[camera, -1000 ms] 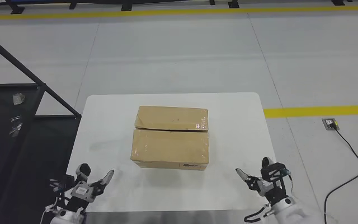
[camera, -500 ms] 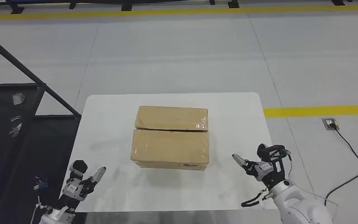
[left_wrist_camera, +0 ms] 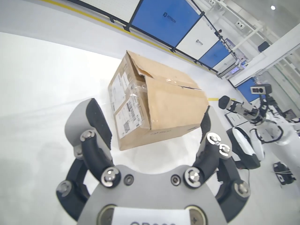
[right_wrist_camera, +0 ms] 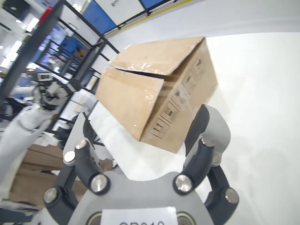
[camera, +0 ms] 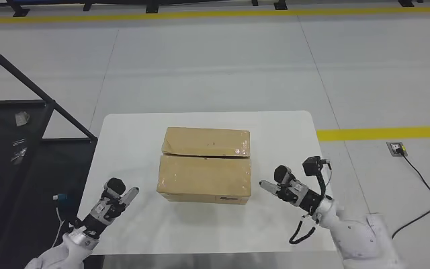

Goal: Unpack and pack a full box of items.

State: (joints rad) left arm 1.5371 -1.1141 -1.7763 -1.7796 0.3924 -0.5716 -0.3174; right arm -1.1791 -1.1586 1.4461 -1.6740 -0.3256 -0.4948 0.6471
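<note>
Cardboard box sits approx centre of the white table, long side running left-right. Top flaps are shut and meet along a lengthwise seam, so unpacking not yet begun by the look of it. Plain brown corrugated board, matte, w/ glossy clear tape over the seam and down the ends. Tape is wrinkled, the flap corner at the left end is torn and lifted a bit, and the seam gapes slightly, which prob. gives the easiest way in. Paper shipping labels on the left end face, printed handling symbols on the right end. Left gripper hangs over the near-left part of the table, well apart from the box, fingers spread, nothing in them. Right gripper is just beside the box's near-right corner, fingers likewise apart and empty. One each side reads as set up to work both ends at once, or to steady one end while the other peels. Pads are dark, rubbery-looking, on curved grey shells w/ bolted linkages. Tabletop smooth, slightly shiny; grey floor w/ a yellow line to the right.
</note>
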